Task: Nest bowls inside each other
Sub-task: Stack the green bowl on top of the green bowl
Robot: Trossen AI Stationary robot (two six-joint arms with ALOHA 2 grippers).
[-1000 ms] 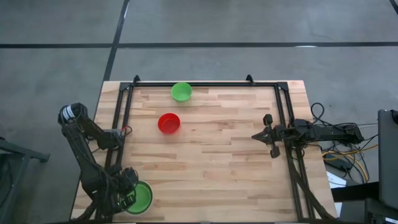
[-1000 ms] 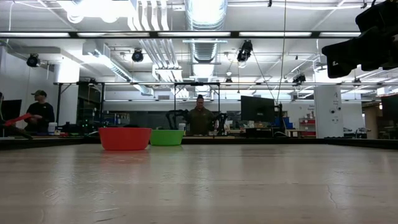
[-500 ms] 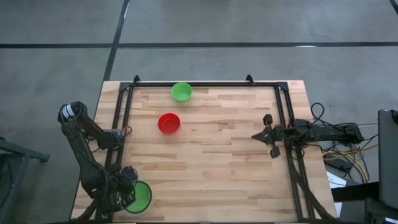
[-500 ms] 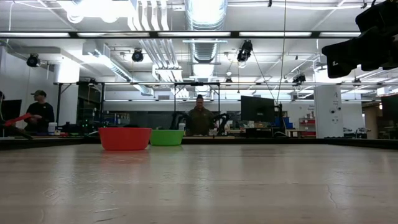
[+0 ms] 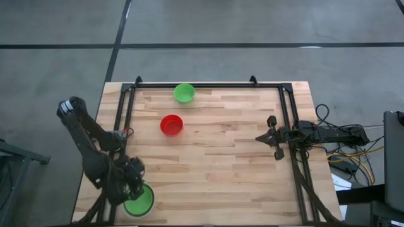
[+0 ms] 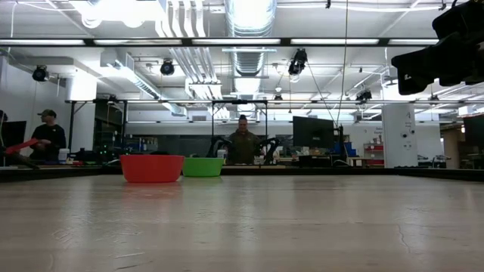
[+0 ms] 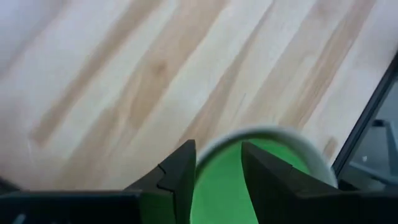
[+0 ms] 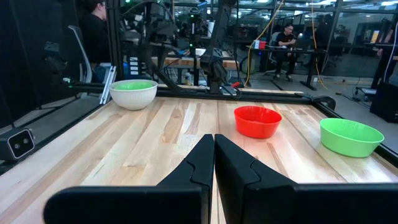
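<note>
A whitish bowl [image 5: 142, 209] with a green bowl [image 7: 217, 183] nested inside stands at the table's near left corner; it also shows in the right wrist view [image 8: 133, 93]. My left gripper [image 5: 131, 188] hovers open just above its far-left rim [image 7: 273, 134], fingers pointing steeply down, touching nothing. A red bowl [image 5: 171, 125] stands on its base left of the table's middle. A second green bowl [image 5: 184, 93] stands by the far edge. My right gripper [image 5: 260, 138] waits shut and level at the table's right side.
A black metal frame [image 5: 208, 84] runs around the tabletop, and its left rail [image 5: 120, 135] passes close to my left arm. Bare wood lies between the red bowl and my right gripper. People stand at desks in the room beyond the table.
My left gripper has risen from the nested bowls' rim and drawn a little toward the table's far edge. The bowls stay where they were.
</note>
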